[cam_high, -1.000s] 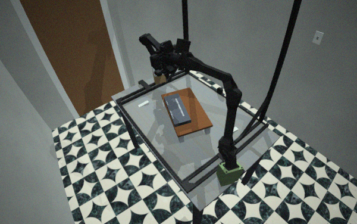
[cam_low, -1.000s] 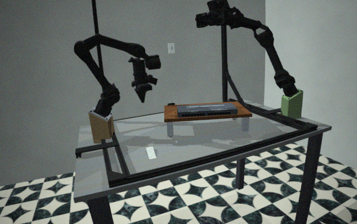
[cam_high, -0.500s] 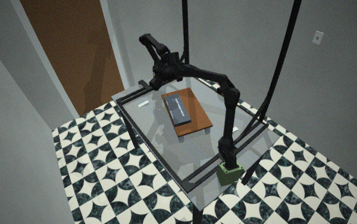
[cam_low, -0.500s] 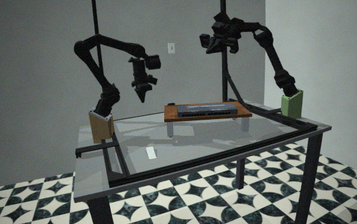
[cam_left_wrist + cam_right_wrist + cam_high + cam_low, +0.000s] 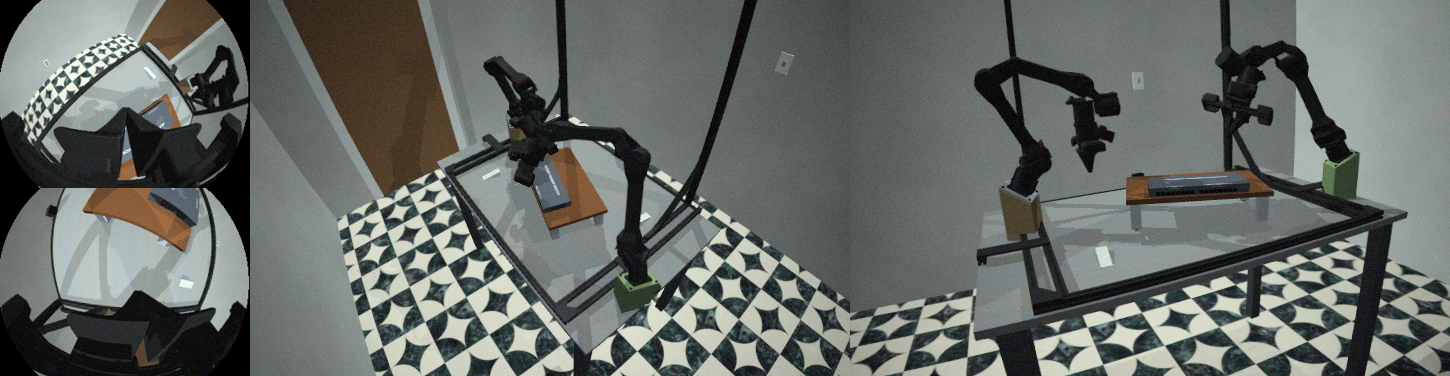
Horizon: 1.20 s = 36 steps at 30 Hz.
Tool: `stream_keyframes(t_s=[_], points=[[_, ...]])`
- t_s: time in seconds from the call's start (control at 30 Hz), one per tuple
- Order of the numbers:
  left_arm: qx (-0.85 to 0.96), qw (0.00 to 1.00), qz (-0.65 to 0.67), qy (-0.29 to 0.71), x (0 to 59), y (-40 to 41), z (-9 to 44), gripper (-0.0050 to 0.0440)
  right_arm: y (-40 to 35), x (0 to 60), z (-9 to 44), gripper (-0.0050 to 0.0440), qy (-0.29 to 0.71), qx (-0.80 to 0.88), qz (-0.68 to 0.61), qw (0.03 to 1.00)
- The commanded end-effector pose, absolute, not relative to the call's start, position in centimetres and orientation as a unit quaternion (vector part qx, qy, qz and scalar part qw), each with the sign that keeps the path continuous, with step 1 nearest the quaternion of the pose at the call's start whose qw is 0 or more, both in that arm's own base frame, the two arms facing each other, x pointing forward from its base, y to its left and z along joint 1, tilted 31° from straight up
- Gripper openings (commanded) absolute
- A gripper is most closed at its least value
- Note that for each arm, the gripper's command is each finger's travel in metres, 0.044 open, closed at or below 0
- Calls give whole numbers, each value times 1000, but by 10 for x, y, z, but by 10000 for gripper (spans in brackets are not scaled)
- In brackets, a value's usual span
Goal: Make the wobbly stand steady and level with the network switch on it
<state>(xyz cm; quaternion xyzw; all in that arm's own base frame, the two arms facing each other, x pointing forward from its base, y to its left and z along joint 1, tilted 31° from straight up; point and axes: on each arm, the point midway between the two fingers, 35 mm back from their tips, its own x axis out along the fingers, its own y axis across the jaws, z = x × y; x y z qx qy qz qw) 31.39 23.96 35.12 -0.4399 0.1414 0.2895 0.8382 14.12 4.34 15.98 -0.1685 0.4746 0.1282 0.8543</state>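
Note:
The stand (image 5: pixel 574 192), an orange-brown board on short grey legs, is in the middle of the glass table, and the grey network switch (image 5: pixel 551 186) lies on it. Both also show in the exterior view, the stand (image 5: pixel 1202 195) and the switch (image 5: pixel 1198 183). My left gripper (image 5: pixel 1239 111) is shut and empty, high above the stand; it also shows in the top view (image 5: pixel 524 177). My right gripper (image 5: pixel 1089 162) is shut and empty, pointing down above the table beside the stand's end. One white wedge (image 5: pixel 490 174) lies near the table edge, another wedge (image 5: pixel 645 217) beyond the stand.
The left arm rises from a green base (image 5: pixel 636 291) and the right arm from a tan base (image 5: pixel 1020 212), at the middle of opposite table ends. A black frame (image 5: pixel 1200 267) runs around the glass top, with two uprights behind. The floor below is checkered tile.

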Motion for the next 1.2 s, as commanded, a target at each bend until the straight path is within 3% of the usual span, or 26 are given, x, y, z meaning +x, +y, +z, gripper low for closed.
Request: stream_keyframes(t_s=[0.0, 0.27, 1.03, 1.07, 1.17], points=[[-481, 803, 297, 188, 309, 231, 319, 0, 43, 141, 160, 0, 475, -169, 128, 854], [-602, 650, 329, 327, 276, 189, 232, 0, 43, 141, 160, 0, 475, -169, 128, 854], [-630, 598, 339, 362, 264, 174, 213, 0, 43, 141, 160, 0, 475, -169, 128, 854], [-630, 598, 339, 362, 291, 171, 168, 0, 43, 141, 160, 0, 475, -169, 128, 854], [-630, 598, 339, 362, 291, 171, 168, 0, 43, 141, 160, 0, 475, -169, 128, 854]])
